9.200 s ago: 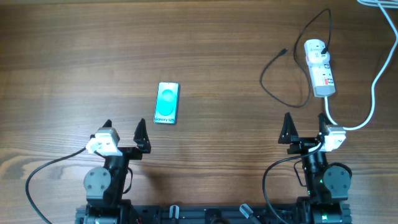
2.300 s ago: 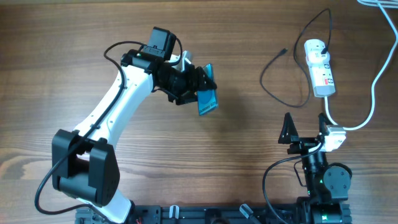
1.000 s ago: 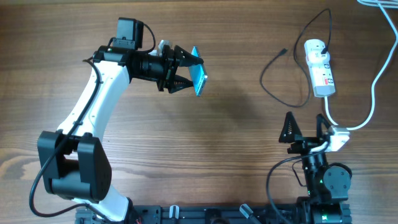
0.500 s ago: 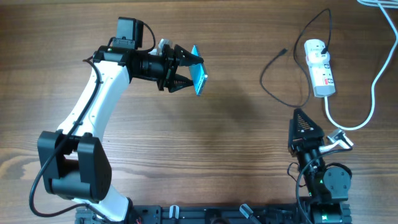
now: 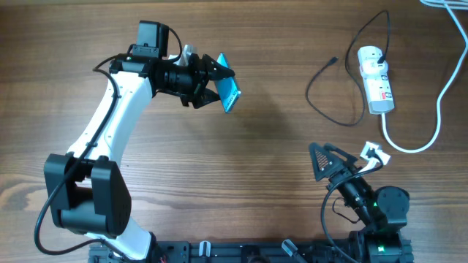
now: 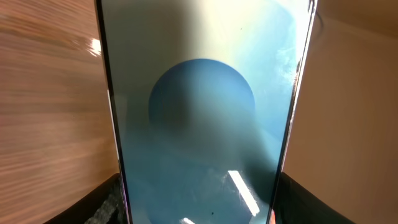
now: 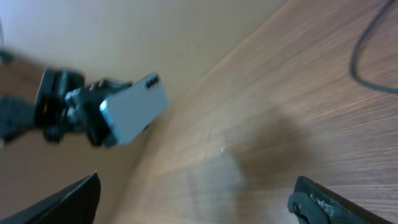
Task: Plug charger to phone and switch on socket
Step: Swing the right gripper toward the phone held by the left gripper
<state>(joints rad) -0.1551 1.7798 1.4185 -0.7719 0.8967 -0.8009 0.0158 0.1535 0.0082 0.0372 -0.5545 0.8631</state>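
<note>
My left gripper (image 5: 213, 80) is shut on the phone (image 5: 229, 91) and holds it tilted on edge above the table, left of centre. In the left wrist view the turquoise screen (image 6: 205, 112) fills the frame between my fingers. The right wrist view shows its pale back (image 7: 132, 110) from afar. The socket (image 5: 375, 80) lies at the far right. The charger's thin black cable (image 5: 319, 98) loops to its left, with the plug tip (image 5: 333, 61) lying free on the wood. My right gripper (image 5: 319, 157) is open and empty, low near the front right, pointing left.
A thick white cord (image 5: 439, 102) curls from the socket along the right edge. A stretch of the black cable (image 7: 367, 56) shows at the right wrist view's top right. The right arm's base (image 5: 376, 208) sits at the front edge.
My right arm has swung its gripper left and turned it, jaws still open. My left gripper has picked the phone up off the table, turned, and moved toward the back and right.
</note>
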